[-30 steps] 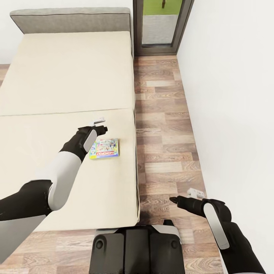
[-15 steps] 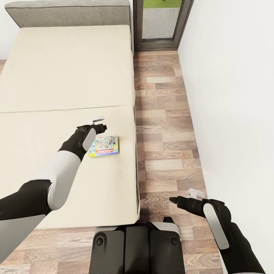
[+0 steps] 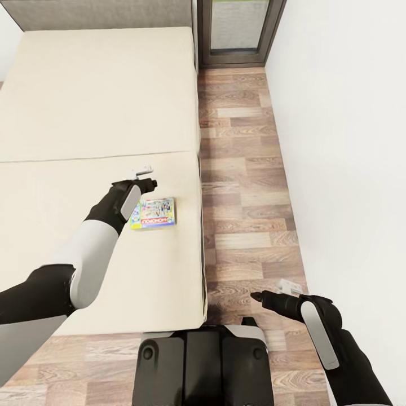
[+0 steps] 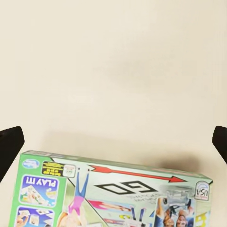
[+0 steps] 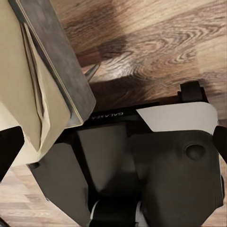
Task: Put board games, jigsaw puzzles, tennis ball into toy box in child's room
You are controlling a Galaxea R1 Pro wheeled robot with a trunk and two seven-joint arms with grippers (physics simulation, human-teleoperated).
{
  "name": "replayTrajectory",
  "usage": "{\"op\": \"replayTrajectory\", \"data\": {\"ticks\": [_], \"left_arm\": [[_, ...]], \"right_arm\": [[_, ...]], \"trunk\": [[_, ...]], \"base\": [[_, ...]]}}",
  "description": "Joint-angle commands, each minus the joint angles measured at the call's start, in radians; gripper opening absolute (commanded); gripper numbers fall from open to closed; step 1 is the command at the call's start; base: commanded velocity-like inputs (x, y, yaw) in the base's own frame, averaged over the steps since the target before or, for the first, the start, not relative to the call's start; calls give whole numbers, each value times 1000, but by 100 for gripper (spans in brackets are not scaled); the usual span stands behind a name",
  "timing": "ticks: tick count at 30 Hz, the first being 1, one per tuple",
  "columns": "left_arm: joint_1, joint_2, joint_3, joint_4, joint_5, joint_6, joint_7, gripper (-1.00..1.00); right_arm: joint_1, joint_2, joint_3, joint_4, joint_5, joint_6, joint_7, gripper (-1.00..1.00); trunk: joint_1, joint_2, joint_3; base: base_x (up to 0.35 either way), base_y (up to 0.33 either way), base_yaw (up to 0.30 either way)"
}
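On the bed (image 3: 84,113), board game (image 3: 153,213) just beside left claw (image 3: 148,177).

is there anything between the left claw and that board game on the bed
Nothing visible does. The left claw hangs open over the board game, which lies flat on the bed near its edge, with only bare mattress around it in the left wrist view.

Low bed (image 3: 84,113), beige mattress in two sections with a seam across, dark grey frame edge showing, carries one green-and-white board game (image 3: 153,213) lying flat near its right edge beside wood floor (image 3: 242,169).
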Motion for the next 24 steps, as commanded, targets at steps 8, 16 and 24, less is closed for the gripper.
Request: {"op": "replayTrajectory", "data": {"ticks": [8, 16, 24], "left_arm": [[-3, -4, 3, -2, 11, 5, 6, 100], [-3, -4, 3, -3, 11, 4, 5, 100], [-3, -2, 2, -4, 11, 1, 6, 100]], "right_arm": [[0, -3, -1, -1, -11, 2, -9, 100], [0, -4, -1, -1, -11, 3, -9, 100], [0, -5, 0, -1, -11, 4, -9, 100]], "trunk": [[1, -2, -14], [1, -2, -28], [1, -2, -41]], "base": [[0, 0, 0], [0, 0, 0], [0, 0, 0]]}}
